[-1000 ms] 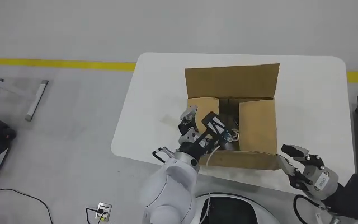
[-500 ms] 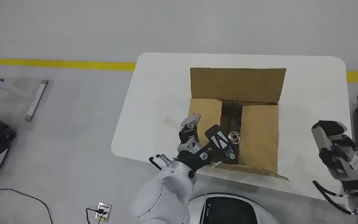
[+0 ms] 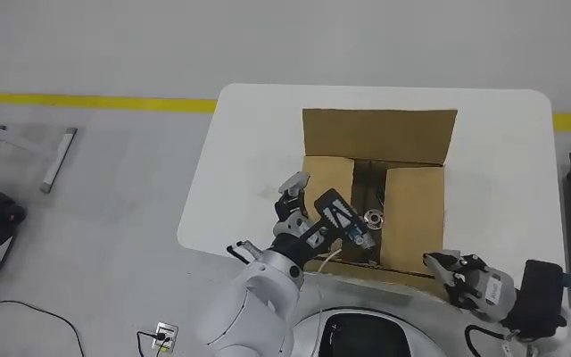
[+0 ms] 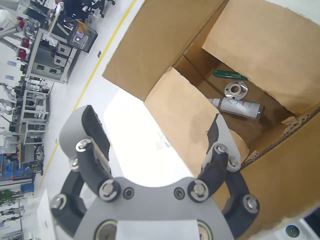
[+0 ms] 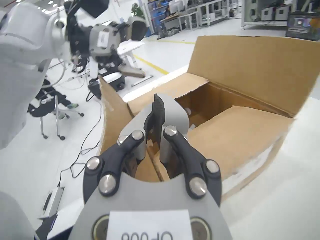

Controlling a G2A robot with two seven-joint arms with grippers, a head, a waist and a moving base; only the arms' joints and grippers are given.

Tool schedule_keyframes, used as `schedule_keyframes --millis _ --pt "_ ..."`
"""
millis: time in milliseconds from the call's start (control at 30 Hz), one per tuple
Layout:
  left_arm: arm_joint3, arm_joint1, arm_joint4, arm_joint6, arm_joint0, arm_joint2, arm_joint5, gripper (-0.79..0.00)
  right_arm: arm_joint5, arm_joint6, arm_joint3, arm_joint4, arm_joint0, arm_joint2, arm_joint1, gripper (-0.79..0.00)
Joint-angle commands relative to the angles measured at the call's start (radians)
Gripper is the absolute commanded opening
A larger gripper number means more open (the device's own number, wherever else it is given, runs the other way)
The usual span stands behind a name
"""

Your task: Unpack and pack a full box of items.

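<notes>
An open cardboard box point(image 3: 379, 134) stands on the white table point(image 3: 250, 152), its flaps spread. Inside lie a white bottle point(image 4: 237, 106), a metal flange point(image 4: 235, 89) and a green-handled item point(image 4: 230, 74); the flange point(image 3: 373, 217) also shows from above. My left gripper point(image 3: 314, 203) hovers open over the box's left inner flap point(image 4: 180, 106), holding nothing, its fingers point(image 4: 96, 128) wide apart. My right gripper point(image 3: 442, 266) is at the box's near right corner, where its fingers point(image 5: 157, 114) are closed on the edge of the near flap point(image 5: 110, 111).
The near table edge runs just under the box's front wall. Bare table lies left point(image 3: 232, 196) and right point(image 3: 500, 161) of the box. A yellow line point(image 3: 107, 101) crosses the floor beyond. A chair point(image 5: 50, 106) and cables sit on the floor beside the table.
The right gripper swung out to the table's right side, then came back in to the box's near right corner. The box shifted slightly right early on. The left gripper drifted a little left.
</notes>
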Motion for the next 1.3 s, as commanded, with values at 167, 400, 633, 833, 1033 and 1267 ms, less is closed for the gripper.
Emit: schedule_keyframes --millis 167,400,633,833,1033,1267 --pt "0.000 0.001 -0.024 -0.008 -0.012 -0.035 0.034 0.000 -0.083 -0.042 0.015 -0.120 -0.042 -0.005 0.003 -0.785" --pt "0.000 0.001 -0.078 -0.045 0.021 -0.030 0.080 0.000 -0.042 -0.044 0.027 -0.280 -0.060 -0.029 0.005 -0.785" --pt "0.002 0.002 -0.083 -0.070 0.052 0.007 0.120 0.000 0.088 -0.114 0.031 -0.249 -0.081 -0.016 0.001 -0.785" --pt "0.079 -0.002 -0.089 -0.047 0.046 0.064 0.174 0.000 0.272 -0.173 0.051 -0.043 -0.111 0.081 -0.008 -0.785" --pt "0.209 -0.013 -0.071 -0.037 -0.008 0.123 0.232 0.000 0.434 -0.134 0.038 0.083 -0.102 0.127 -0.015 -0.785" --pt "0.348 -0.020 0.035 -0.055 -0.078 0.160 0.247 0.000 0.505 -0.112 0.026 0.123 -0.092 0.115 -0.021 -0.785"
